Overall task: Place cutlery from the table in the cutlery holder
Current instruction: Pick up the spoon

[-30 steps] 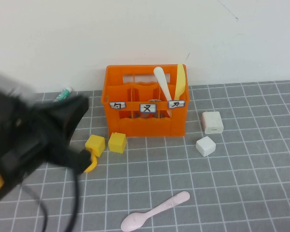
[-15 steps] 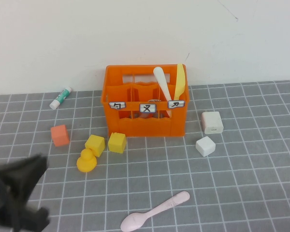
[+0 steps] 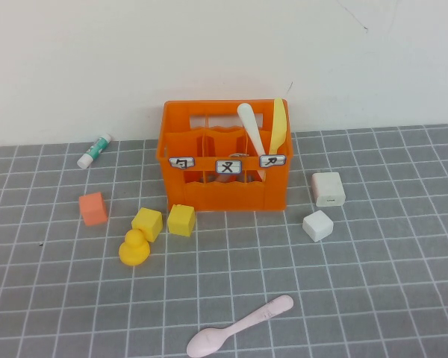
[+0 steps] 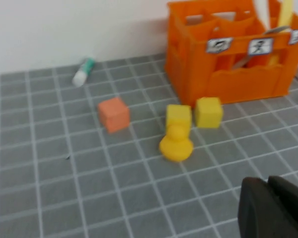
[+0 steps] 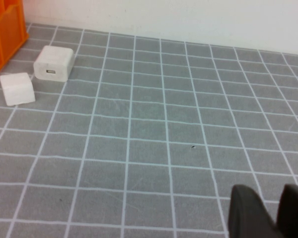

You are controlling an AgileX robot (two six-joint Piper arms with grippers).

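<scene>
The orange cutlery holder stands at the back of the table, near the wall. A cream-white knife and a yellow knife stand in its right compartment. A grey piece, apparently the fork, leans inside behind the labels. The pale pink spoon lies flat at the front of the table. Neither gripper shows in the high view. My left gripper is shut and empty, over the table in front of the duck. My right gripper is part open and empty, over bare tiles right of the white blocks.
Two yellow blocks, a yellow duck and a small orange cube lie to the front left of the crate. Two white blocks lie to its right. A small tube lies by the wall.
My left arm, which covered the left side of the high view, has pulled back down and out of the frame. The orange cube and the duck are uncovered. Nothing else moved.
</scene>
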